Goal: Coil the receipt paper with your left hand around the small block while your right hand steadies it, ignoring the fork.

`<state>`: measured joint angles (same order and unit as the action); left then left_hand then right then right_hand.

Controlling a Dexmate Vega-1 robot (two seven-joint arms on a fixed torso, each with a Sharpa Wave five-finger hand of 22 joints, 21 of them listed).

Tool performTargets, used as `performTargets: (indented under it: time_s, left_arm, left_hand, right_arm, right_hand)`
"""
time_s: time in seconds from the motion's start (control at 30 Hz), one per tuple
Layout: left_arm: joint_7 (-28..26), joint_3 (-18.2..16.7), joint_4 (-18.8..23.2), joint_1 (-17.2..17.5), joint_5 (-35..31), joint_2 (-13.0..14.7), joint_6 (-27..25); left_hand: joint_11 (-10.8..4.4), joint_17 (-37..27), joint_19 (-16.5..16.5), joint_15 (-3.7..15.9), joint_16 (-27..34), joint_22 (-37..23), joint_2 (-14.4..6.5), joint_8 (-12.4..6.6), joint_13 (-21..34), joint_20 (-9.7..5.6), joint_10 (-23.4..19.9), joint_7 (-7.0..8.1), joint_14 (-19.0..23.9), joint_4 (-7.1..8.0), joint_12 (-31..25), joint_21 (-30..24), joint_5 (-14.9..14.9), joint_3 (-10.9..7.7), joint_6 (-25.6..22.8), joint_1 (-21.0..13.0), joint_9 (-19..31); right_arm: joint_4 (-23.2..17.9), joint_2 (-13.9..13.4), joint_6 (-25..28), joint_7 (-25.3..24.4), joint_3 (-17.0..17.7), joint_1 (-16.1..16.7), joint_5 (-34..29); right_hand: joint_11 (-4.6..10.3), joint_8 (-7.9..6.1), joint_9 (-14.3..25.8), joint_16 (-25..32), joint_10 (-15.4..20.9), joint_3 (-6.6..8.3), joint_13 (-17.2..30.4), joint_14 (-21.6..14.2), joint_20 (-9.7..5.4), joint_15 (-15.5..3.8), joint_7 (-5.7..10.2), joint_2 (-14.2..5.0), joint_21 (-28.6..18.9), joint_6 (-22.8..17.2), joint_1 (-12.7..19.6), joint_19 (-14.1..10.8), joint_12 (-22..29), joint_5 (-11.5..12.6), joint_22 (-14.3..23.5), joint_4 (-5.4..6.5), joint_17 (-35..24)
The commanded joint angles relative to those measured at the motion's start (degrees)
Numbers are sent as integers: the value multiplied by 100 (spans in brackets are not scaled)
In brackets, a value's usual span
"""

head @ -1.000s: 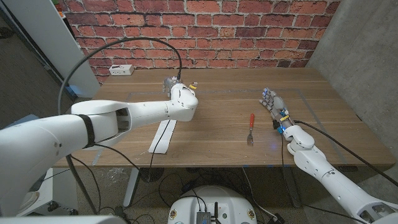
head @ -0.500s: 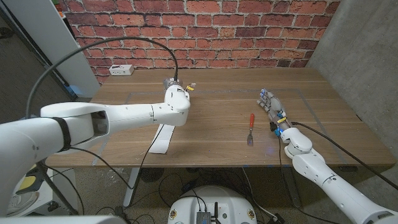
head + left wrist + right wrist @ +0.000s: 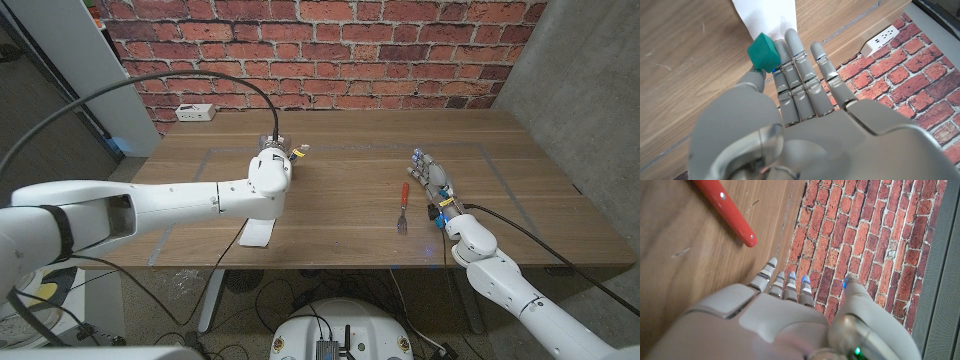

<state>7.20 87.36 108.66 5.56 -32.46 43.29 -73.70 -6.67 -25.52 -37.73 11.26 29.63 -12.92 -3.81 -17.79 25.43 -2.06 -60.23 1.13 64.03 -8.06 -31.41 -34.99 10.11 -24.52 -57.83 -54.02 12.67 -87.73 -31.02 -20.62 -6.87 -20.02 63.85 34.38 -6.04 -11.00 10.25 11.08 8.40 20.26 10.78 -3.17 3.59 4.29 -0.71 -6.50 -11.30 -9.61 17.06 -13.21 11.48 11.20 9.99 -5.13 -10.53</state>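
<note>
My left hand (image 3: 271, 163) reaches over the far end of the white receipt paper (image 3: 257, 233), whose near end shows below the forearm. In the left wrist view the left hand (image 3: 800, 100) pinches a small green block (image 3: 763, 52) between thumb and fingers, just above the paper (image 3: 767, 17); the other fingers are straight. Over at the table's right, my right hand (image 3: 432, 176) stands with its fingers stretched out and holds nothing. A fork with a red handle (image 3: 404, 206) lies just left of it; the handle (image 3: 725, 205) shows beside the right hand (image 3: 785, 310).
A white power strip (image 3: 195, 112) lies at the back left of the wooden table (image 3: 350, 180), seen also in the left wrist view (image 3: 882, 39). A brick wall stands behind the table and a grey wall to the right.
My left arm has swung to the left and nearer, and now covers more of the paper strip. The right hand has shifted a little left, toward the fork.
</note>
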Motion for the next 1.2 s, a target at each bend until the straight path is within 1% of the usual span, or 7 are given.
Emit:
performTargets:
  time_s: [0.03, 0.13, 0.37, 0.4, 0.53, 1.0, 1.2]
  left_arm:
    - [210, -386, 933, 592, -462, 694, 321]
    - [346, -522, 1086, 767, -641, 831, 468]
    - [644, -1038, 1399, 1323, -1054, 1097, 858]
    - [722, -1126, 1483, 1406, -1082, 1192, 1014]
    - [979, -1591, 1617, 1760, -1130, 1368, 1511]
    - [1790, -2888, 1858, 2962, -1966, 1469, 2080]
    - [2115, -3299, 1920, 3424, -2369, 1416, 2050]
  left_hand:
    - [-319, -29, 19, 185, -41, -11, -576, 20, 42, 5, -310, -1, 71, 19, -63, -41, 50, -10, -50, -666, 7]
    - [-322, -42, 29, 183, -50, -11, -573, 25, 71, 1, -308, -6, 78, 23, -81, -56, 50, -9, -55, -666, 7]
    - [-316, -68, 46, 186, -72, -10, -565, 35, 133, -21, -300, -7, 90, 29, -116, -92, 52, -7, -70, -668, 9]
    - [-316, -69, 55, 181, -78, -10, -565, 40, 140, -20, -294, -14, 87, 32, -118, -94, 52, -6, -62, -665, 9]
    - [-317, -83, 74, 185, -95, -10, -565, 49, 176, -35, -285, -10, 87, 33, -135, -114, 54, -9, -64, -672, 10]
    - [-335, -120, 113, 186, -139, -6, -565, 71, 271, -72, -262, 7, 95, 50, -175, -171, 59, -11, -68, -668, 12]
    - [-339, -141, 172, 190, -149, -2, -563, 79, 313, -81, -250, 11, 108, 51, -190, -180, 62, -12, -64, -673, 19]
  right_arm:
    - [-397, -14, -3, -271, -77, 306, -219]
    - [-473, -19, -7, -319, -97, 366, -278]
    - [-625, -12, -44, -450, -124, 520, -402]
    - [-646, -6, -56, -468, -136, 545, -428]
    - [-661, 22, -93, -502, -156, 576, -479]
    - [-626, 110, -44, -522, -247, 454, -577]
    - [-598, 142, 23, -509, -296, 360, -590]
  right_hand:
    - [26, 7, 20, 19, 49, -3, 12, -37, -9, 9, -16, -22, -18, -46, -37, -29, 2, 2, 9, -26, -18]
    - [21, 8, 20, 19, 51, -1, 12, -38, -10, 3, -16, -24, -17, -46, -38, -29, 2, 2, 9, -27, -18]
    - [16, 9, 20, 17, 53, 1, 12, -39, -13, 5, -18, -26, -17, -46, -40, -30, 1, 3, 9, -29, -18]
    - [12, 9, 20, 17, 52, 2, 12, -40, -12, 1, -20, -28, -17, -46, -41, -30, 1, 3, 9, -28, -18]
    - [8, 10, 20, 16, 51, 3, 13, -40, -13, 8, -22, -29, -17, -46, -42, -29, -1, 3, 9, -30, -18]
    - [16, 10, 20, 16, 56, 5, 13, -46, -16, 3, -21, -32, -17, -49, -53, -34, -2, 3, 9, -29, -20]
    - [17, 11, 20, 18, 56, 5, 13, -48, -17, 5, -21, -40, -17, -48, -64, -34, -3, 3, 9, -22, -24]
